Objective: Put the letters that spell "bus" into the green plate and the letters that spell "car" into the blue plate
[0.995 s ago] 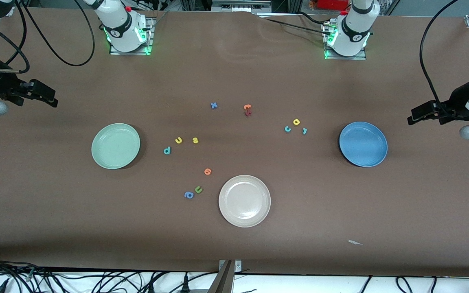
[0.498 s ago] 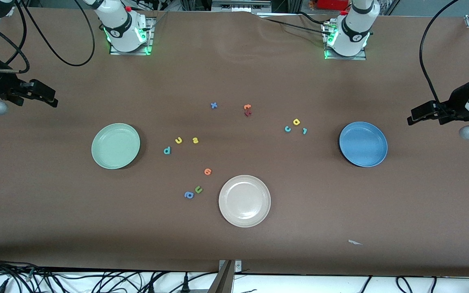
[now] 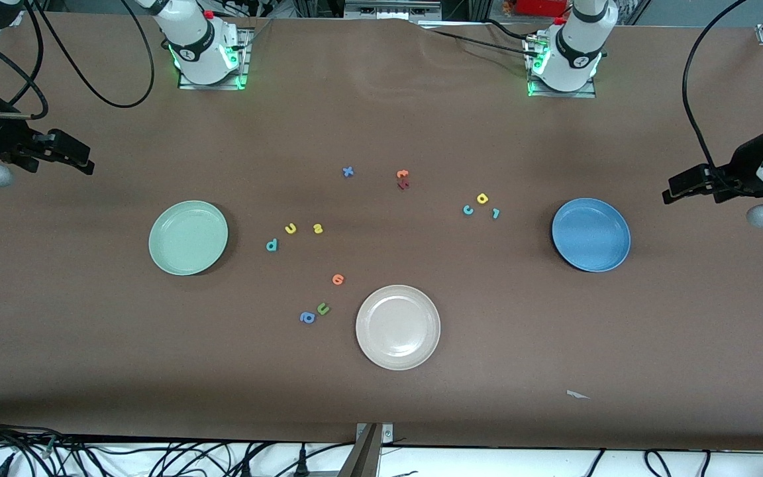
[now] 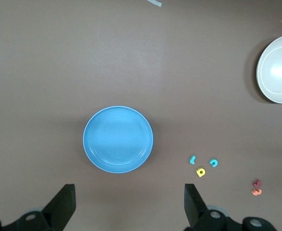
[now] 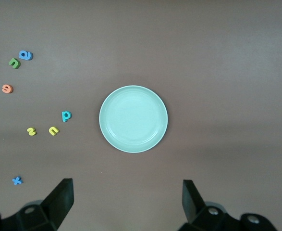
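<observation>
Nearest the front edge of the tabletop (image 3: 90,371) sits the cream-white plate (image 3: 398,326), a decoy, with the blue "a" (image 3: 306,318), the green "u" (image 3: 322,308) and an orange letter (image 3: 338,279) just beside it; I judge these were scattered there to tempt a wrong pick.

Farther in, the green plate (image 3: 188,237) lies toward my right arm's end and the blue plate (image 3: 591,234) toward my left arm's end, both bare. Between them, the teal "b" (image 3: 271,245), yellow "u" (image 3: 291,228) and yellow "s" (image 3: 317,228) cluster near the green plate, while the teal "c" (image 3: 467,210), yellow "a" (image 3: 482,198) and teal "r" (image 3: 495,212) huddle near the blue one, so each word seems laid out for the arm on its side.

My right gripper (image 3: 83,161) hangs released and empty over the tabletop's end edge, well apart from its letters; my left gripper (image 3: 669,194) likewise, jaws wide. Farthest lie a blue "x" (image 3: 348,171) and what look like stacked orange and red letters (image 3: 403,179)
</observation>
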Controlling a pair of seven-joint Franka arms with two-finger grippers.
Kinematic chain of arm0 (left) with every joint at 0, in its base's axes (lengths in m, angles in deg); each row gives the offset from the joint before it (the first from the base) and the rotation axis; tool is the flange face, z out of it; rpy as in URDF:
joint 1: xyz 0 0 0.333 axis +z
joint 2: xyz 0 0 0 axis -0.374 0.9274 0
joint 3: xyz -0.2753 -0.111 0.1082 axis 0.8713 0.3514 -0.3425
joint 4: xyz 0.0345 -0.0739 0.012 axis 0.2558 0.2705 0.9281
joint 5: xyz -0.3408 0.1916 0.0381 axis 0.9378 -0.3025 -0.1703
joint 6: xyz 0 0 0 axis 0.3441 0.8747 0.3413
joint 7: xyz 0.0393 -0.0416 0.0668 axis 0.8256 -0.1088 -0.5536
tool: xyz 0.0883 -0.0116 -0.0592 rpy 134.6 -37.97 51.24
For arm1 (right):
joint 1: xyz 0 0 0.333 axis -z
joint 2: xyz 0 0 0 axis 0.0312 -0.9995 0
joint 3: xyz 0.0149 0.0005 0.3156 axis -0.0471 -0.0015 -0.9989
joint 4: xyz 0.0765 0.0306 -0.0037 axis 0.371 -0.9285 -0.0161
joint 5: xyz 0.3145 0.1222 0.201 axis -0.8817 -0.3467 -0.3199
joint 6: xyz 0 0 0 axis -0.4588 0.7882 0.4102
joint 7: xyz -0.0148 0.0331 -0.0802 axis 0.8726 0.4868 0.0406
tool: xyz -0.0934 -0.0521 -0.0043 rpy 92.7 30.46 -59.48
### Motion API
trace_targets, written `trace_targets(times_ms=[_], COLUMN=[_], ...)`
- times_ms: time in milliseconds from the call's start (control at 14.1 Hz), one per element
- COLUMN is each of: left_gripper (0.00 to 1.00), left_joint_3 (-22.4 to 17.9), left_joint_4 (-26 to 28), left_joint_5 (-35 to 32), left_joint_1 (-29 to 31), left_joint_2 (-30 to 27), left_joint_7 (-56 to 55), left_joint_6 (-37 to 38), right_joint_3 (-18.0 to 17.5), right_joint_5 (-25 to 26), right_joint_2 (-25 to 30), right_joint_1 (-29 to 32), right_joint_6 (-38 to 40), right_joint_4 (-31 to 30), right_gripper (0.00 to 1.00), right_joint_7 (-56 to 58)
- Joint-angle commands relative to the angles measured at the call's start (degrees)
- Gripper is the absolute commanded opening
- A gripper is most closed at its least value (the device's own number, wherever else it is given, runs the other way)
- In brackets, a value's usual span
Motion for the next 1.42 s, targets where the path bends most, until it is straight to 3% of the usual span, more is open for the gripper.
trace_targets(times_ms=[0, 355, 569, 853, 1066, 1350], left_gripper=[0.99, 0.99, 0.99, 1.0, 1.0, 1.0], left_joint_3=[0.3, 0.3, 0.3, 0.5, 0.7, 0.7], left_joint_4=[-0.8, -0.7, -0.6, -0.1, 1.3, 4.2], left_joint_5=[-1.4, -1.4, -1.4, -1.2, -1.1, -0.5], left_joint_1=[0.1, 0.0, 0.1, -1.2, -3.2, -7.1], left_joint_2=[0.1, 0.8, 2.5, 5.2, 7.6, 10.6], left_joint_7=[-0.1, -0.1, -0.7, -0.8, -3.1, -8.0], left_joint_6=[0.7, 0.7, 0.7, 0.6, 0.7, -0.4], right_joint_3=[-0.2, -0.4, -0.7, -0.7, -0.7, -0.7], right_joint_5=[-0.1, 0.0, 0.0, 0.1, 0.1, 0.1], right_joint_2=[1.0, 1.0, -0.5, -6.5, -9.5, -10.4], right_joint_1=[0.4, 0.2, -1.1, -7.4, -12.6, -16.9], right_joint_6=[0.2, 1.0, 5.6, -0.6, -5.7, -22.7], right_joint_4=[-0.8, -0.8, -0.8, -1.7, -3.6, -15.4], right_gripper=[1.0, 1.0, 1.0, 1.0, 1.0, 1.0], right_joint_7=[0.4, -1.2, -1.8, -3.6, -11.1, -20.2])
